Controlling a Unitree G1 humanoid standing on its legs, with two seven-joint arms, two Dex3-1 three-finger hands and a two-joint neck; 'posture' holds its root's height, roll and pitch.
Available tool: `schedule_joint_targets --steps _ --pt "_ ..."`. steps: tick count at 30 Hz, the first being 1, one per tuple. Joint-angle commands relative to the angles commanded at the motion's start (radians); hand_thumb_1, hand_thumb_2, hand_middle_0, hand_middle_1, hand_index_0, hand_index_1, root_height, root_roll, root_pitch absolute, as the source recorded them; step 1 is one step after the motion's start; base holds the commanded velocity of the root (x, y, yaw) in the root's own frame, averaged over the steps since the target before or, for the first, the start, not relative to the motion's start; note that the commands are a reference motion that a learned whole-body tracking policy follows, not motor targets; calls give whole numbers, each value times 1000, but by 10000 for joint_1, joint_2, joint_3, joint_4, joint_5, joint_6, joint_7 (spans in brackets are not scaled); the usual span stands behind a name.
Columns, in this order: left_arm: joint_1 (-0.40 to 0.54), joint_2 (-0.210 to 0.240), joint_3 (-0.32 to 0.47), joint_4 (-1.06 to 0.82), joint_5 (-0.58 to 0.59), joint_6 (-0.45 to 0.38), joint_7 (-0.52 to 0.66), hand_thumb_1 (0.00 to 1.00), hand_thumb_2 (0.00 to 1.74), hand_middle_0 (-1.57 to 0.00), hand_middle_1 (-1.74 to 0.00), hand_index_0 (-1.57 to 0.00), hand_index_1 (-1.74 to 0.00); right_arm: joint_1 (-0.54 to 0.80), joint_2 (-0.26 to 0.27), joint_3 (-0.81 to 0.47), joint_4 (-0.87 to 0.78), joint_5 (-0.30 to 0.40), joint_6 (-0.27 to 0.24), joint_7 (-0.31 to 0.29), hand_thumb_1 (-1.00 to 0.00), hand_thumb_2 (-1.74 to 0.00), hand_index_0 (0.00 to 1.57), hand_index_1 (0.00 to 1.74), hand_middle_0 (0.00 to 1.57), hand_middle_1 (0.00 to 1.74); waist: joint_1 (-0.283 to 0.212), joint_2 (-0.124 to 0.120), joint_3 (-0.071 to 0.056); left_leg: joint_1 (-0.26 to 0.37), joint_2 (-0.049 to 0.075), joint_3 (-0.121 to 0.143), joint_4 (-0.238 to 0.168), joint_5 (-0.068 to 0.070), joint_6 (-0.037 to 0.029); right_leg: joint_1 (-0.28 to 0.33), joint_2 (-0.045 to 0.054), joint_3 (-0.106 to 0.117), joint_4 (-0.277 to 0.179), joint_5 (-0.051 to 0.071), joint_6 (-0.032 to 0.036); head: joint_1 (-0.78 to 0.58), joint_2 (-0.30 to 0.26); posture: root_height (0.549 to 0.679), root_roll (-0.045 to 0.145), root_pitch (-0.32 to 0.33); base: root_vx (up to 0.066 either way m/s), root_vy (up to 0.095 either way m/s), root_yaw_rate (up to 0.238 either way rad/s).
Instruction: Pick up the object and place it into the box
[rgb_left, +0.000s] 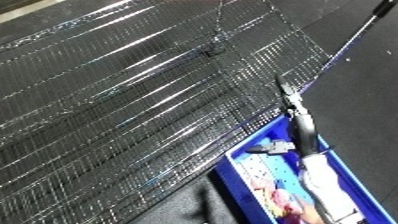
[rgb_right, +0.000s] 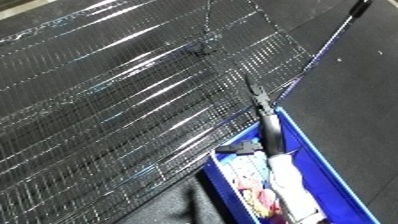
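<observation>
storeroom or workshop: wire mesh shelf (rgb_left: 133, 100), blue bin (rgb_left: 238, 182).

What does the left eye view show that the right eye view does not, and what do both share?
The left eye view shows less of the dark floor to the right of the wire shelf.

Only the right eye view shows more dark floor beyond the blue bin's right wall.

Both share the wire shelf, the blue bin with pale objects in it, and the right hand, fingers straight, stretched over the bin's far end towards the shelf. No left hand shows.
</observation>
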Motion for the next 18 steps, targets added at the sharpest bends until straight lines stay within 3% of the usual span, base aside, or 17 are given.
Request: schedule_joint_targets --steps 9,18 --pt "81 18 67 -180 76 120 168 1000 1740 -1570 -1740 -1570 -1740 -855 223 1180 -365 -132 128 179 0 0 0 0 0 0 734 -206 128 -269 -86 -392 21 157 30 -23 47 -237 232 -207 -3 -1363 174 629 45 -197 -1 4 168" --pt "27 1 189 -215 90 78 435 1000 1740 -1570 -1740 -1570 -1740 -1435 237 1937 -567 -301 215 145 0 0 0 0 0 0 1275 -393 155 -386 -155 -654 -200 269 65 1 3 -433 187 -198 30 -2910 -84 630 38 -187 18 14 107"
